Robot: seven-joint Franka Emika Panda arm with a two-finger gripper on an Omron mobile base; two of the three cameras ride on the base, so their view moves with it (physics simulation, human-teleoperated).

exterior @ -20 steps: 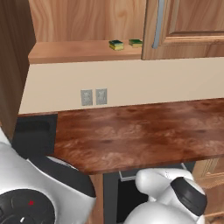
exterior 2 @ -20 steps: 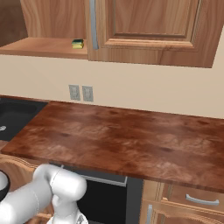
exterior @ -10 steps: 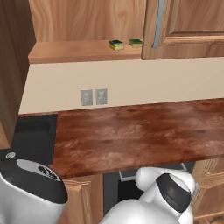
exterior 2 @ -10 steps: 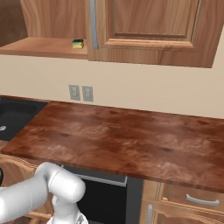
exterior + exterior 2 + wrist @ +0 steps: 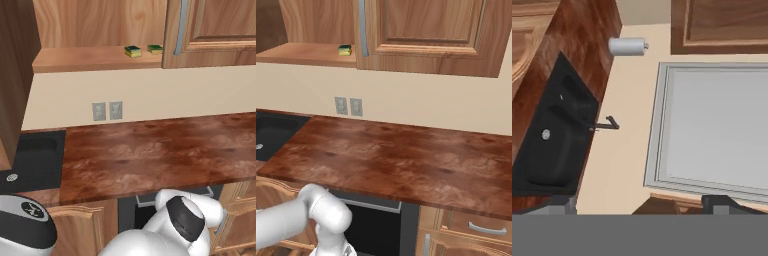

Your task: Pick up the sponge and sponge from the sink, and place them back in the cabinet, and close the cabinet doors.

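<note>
Hand view: wide-open, empty gripper faces sink, faucet, paper roll and window.

— That counter looks like polished reddish wood, faintly glossy.

— And the cabinet is paler grained wood inside; its door is grained mid-brown. The sink looks matt black, with a silvery drain.
</note>
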